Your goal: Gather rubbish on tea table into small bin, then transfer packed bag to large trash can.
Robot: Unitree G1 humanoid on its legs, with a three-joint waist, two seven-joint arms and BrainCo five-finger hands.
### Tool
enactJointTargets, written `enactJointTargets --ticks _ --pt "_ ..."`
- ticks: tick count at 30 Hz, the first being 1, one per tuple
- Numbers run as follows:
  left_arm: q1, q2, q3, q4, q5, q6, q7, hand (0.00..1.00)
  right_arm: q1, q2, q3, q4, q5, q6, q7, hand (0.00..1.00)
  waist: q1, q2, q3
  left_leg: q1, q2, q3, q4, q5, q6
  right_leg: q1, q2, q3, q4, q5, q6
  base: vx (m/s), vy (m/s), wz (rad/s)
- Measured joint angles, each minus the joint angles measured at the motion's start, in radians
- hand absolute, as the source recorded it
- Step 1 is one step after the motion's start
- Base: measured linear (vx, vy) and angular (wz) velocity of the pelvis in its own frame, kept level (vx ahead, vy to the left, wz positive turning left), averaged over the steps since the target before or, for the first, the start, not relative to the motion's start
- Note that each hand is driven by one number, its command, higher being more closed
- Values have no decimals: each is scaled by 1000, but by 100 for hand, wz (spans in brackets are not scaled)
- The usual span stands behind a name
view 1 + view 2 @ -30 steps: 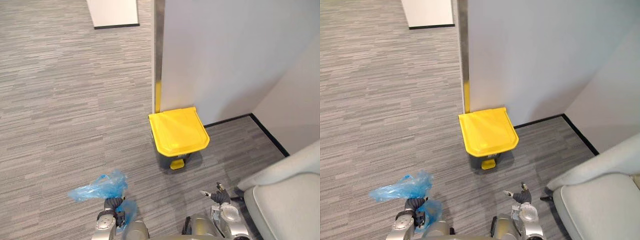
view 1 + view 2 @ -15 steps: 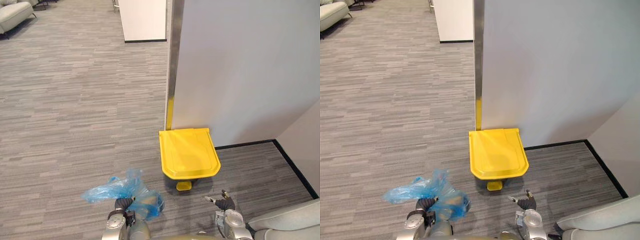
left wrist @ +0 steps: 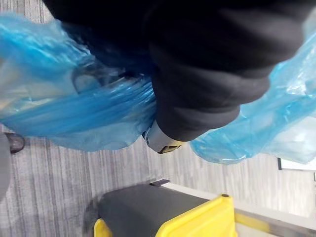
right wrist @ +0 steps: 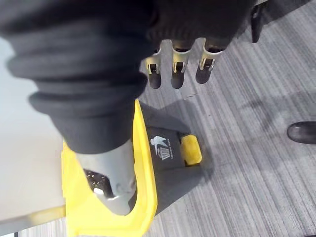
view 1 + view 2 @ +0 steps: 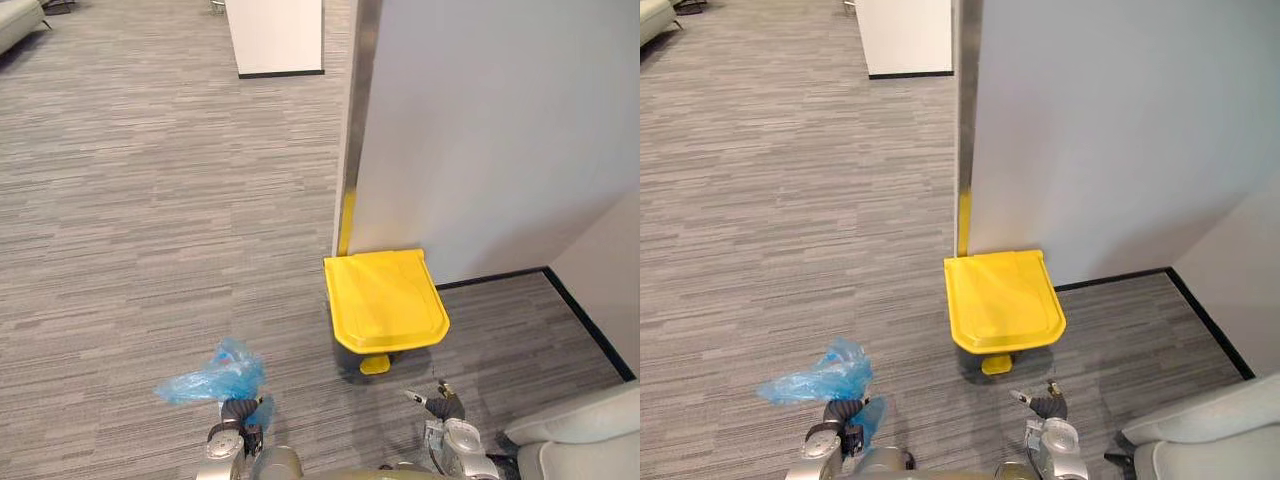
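Low on the robot's left, left hand (image 5: pixel 235 418) curled round the gathered neck of a blue plastic bag (image 5: pixel 212 376). Thin crumpled film billowing up and out to the left of the fist, with a smaller fold hanging beside the wrist. In the left wrist view, the same blue film bunched across the palm on both sides of the dark cover; contents too blurred to name. Bag well to the left of the trash can (image 5: pixel 386 300), apart from it, not touching.

Trash can standing on the grey striped carpet (image 5: pixel 150 220), backed against the pale wall (image 5: pixel 480 130), just beside the metal strip (image 5: pixel 358 100) along the wall's left edge. Dark grey body, yellow lid (image 5: pixel 1002 300) down and closed, yellow pedal (image 5: pixel 374 364) jutting out at the foot of the front.

Right hand (image 5: pixel 440 406) low on the robot's right, nearer the can than the left hand, close to the pedal side but apart from it. Fingers (image 4: pixel 172 69) straight and relaxed in the right wrist view, thumb set apart, nothing held, nothing touched.

White cabinet (image 5: pixel 275 35) far off across the carpet. Edge of a pale grey armchair (image 5: pixel 590 445) at the lower right, beside the right hand.
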Motion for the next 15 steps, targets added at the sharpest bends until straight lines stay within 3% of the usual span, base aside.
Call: enactJointTargets --ticks 4,15 --pt "-3 0 1 18 0 -1 1 100 4 -24 -11 0 0 0 -1 0 0 12 -15 3 1 17 -9 0 0 3 11 16 -34 22 3 23 -8 -13" --pt "-12 0 7 26 -1 -2 3 100 4 -31 -57 1 -1 -1 -4 0 1 9 -16 21 -4 35 -23 1 1 34 15 39 -102 59 6 26 17 -7"
